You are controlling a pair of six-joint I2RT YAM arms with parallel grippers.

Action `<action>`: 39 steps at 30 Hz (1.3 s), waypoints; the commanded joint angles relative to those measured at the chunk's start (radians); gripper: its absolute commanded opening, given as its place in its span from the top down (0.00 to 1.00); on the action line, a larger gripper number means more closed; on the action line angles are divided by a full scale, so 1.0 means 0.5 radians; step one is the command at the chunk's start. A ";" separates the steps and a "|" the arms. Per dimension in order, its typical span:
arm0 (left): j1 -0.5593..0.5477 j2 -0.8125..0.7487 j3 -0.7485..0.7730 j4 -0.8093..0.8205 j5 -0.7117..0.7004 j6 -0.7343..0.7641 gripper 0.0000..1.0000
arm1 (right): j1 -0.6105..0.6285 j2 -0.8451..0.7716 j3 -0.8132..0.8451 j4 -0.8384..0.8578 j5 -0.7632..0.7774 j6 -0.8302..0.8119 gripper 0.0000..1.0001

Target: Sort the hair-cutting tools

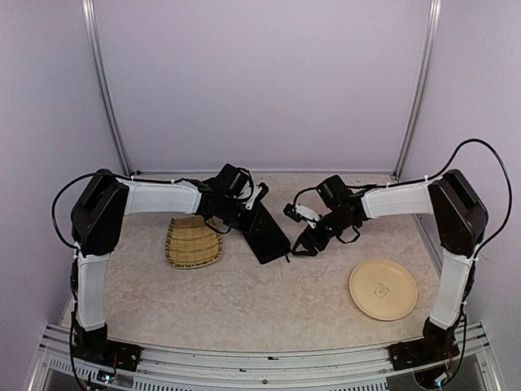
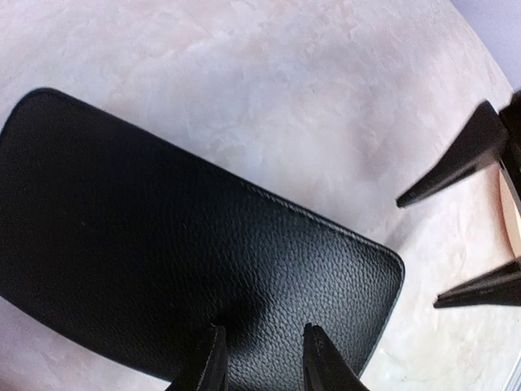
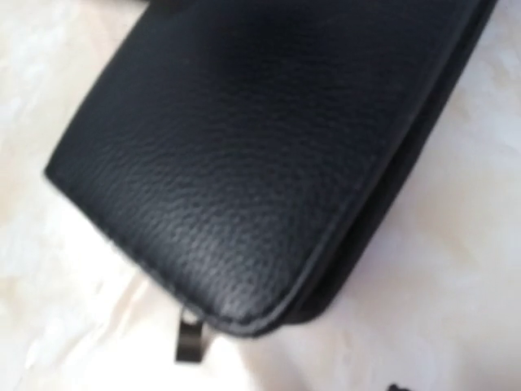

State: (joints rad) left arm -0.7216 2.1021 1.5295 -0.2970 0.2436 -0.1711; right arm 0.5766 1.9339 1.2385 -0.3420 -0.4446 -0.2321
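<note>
One case [image 1: 267, 232], one tray [image 1: 193, 243] and one plate [image 1: 383, 289] lie here. Left jaws stand apart over the case; right jaws gape, empty.

The whole desk [image 1: 244, 305] is being watched from above and behind, the black case [image 1: 267, 232] closely from both wrists.

Bamboo tray [image 1: 194, 243], black case [image 1: 267, 232], yellow plate [image 1: 366, 287].

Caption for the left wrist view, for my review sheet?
Left gripper, fingers parted, over the black case; right gripper open beside it.
</note>
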 commanded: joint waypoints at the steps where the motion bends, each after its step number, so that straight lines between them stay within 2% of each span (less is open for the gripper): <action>1: 0.020 0.106 0.091 0.055 0.055 0.033 0.68 | 0.053 -0.101 -0.092 0.037 0.046 0.036 0.37; 14: 0.026 0.243 0.129 0.013 0.056 0.011 0.68 | 0.171 0.065 -0.038 0.119 0.143 0.118 0.46; 24: 0.031 0.286 0.099 0.018 0.090 0.010 0.72 | 0.239 0.193 0.037 0.108 0.258 0.167 0.49; 30: 0.040 0.298 0.097 0.018 0.084 0.023 0.73 | 0.240 0.226 0.059 0.069 0.345 0.188 0.78; 35: 0.053 0.290 0.083 0.017 0.066 0.030 0.72 | 0.240 0.166 -0.003 0.094 0.293 0.157 0.98; 39: 0.042 0.212 0.017 0.052 -0.003 0.023 0.66 | 0.240 0.136 -0.044 0.105 0.117 0.118 1.00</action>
State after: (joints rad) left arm -0.6971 2.1891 1.5803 -0.2630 0.2867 -0.1707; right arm 0.6853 2.0068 1.2526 -0.2897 -0.3122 -0.1524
